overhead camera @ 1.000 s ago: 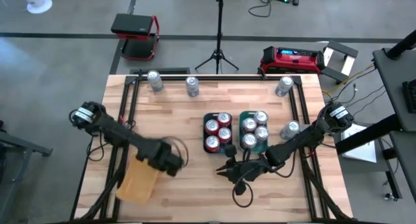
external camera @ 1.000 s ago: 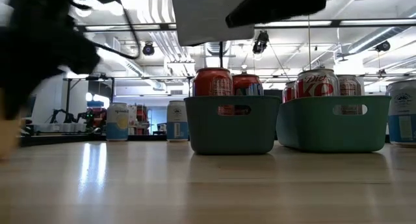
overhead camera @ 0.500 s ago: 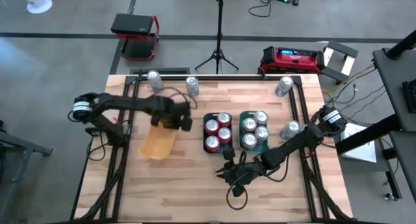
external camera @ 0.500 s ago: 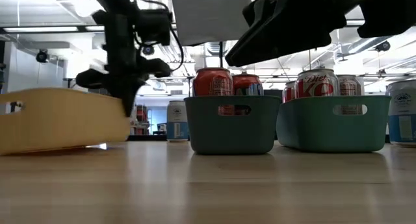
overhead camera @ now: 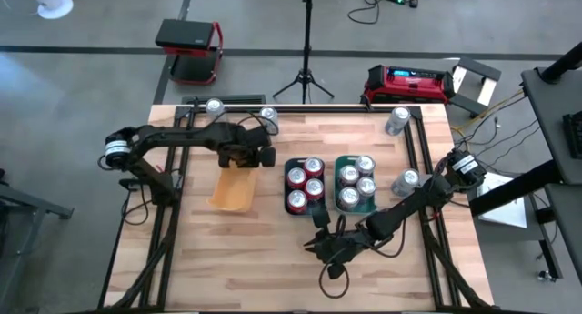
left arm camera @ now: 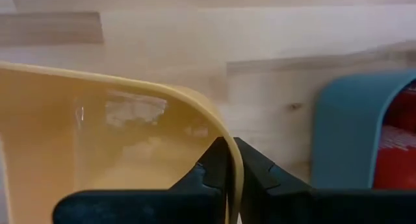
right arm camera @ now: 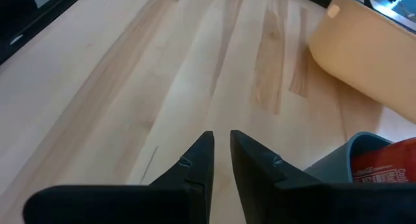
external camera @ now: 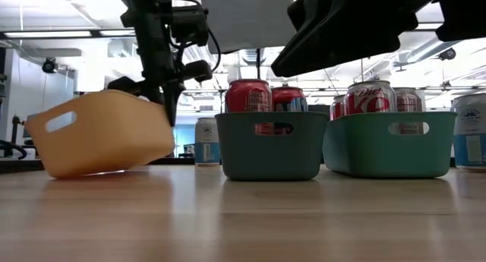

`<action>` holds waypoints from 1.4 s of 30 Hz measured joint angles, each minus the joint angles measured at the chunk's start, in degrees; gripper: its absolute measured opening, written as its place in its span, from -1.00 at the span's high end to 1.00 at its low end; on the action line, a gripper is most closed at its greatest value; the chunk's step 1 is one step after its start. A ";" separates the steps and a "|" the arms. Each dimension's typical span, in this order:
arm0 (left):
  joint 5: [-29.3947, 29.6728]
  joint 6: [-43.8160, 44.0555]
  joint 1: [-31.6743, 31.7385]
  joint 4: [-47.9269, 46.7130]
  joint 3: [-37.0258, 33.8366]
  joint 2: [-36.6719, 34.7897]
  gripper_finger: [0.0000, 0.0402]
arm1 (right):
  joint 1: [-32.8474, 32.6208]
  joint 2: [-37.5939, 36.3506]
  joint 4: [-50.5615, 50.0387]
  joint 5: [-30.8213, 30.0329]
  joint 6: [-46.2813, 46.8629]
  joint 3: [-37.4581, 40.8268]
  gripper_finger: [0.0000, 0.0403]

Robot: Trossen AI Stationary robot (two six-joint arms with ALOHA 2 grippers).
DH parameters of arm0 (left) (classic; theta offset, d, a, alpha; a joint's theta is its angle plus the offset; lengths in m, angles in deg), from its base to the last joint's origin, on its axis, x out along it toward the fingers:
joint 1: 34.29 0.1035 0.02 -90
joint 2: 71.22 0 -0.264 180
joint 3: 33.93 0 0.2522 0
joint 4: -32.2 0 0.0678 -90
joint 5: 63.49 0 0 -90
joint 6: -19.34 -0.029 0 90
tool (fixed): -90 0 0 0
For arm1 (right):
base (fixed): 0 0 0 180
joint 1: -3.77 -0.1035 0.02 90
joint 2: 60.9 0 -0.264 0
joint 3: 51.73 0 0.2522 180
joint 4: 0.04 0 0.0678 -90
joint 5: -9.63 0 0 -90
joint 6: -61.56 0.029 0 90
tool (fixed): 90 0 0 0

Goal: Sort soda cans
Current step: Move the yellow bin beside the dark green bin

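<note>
My left gripper (overhead camera: pixel 247 159) is shut on an empty yellow tray (overhead camera: pixel 234 189), left of the teal tray (external camera: pixel 269 149) that holds red soda cans (overhead camera: pixel 305 179). The green tray (overhead camera: pixel 341 162) beside it holds silver soda cans (overhead camera: pixel 356 183). Loose silver cans stand at the far edge (overhead camera: pixel 215 106), (overhead camera: pixel 397 120) and near the right edge (overhead camera: pixel 406 181). My right gripper (overhead camera: pixel 314 248) hovers near the front of the trays. Its fingers (right arm camera: pixel 203 160) are almost together, with nothing between them. My left gripper pinches the yellow tray's rim (left arm camera: pixel 234 164) at its far short end. One finger (left arm camera: pixel 211 164) is inside the tray and one outside, and they come from above. The tray is tilted: the held end is raised and the lower near corner (external camera: pixel 57 171) rests on the table.
Black frame rails (overhead camera: pixel 177 141) run along the table's left and right sides. Bare wood (overhead camera: pixel 245 259) lies across the near half of the table. A tripod and cases stand on the floor beyond the far edge.
My left gripper has carried the yellow tray from the near left of the table toward the far edge and to the right, up beside the red-can tray. The tray has turned about and now tips with its held end up. My right gripper has drifted slightly toward the near edge.
</note>
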 joint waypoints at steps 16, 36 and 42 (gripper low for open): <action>0.39 7.13 -0.05 7.84 -1.18 0.00 0.99 | 0.00 -0.02 0.28 -0.04 0.93 0.00 0.61; 1.55 4.12 -0.33 16.52 -3.26 0.00 0.59 | 0.01 -0.04 0.26 -0.09 0.32 0.00 0.59; -2.53 -2.88 -0.67 10.04 0.39 -0.42 0.49 | 0.01 -0.07 -0.63 -0.11 0.38 0.00 0.64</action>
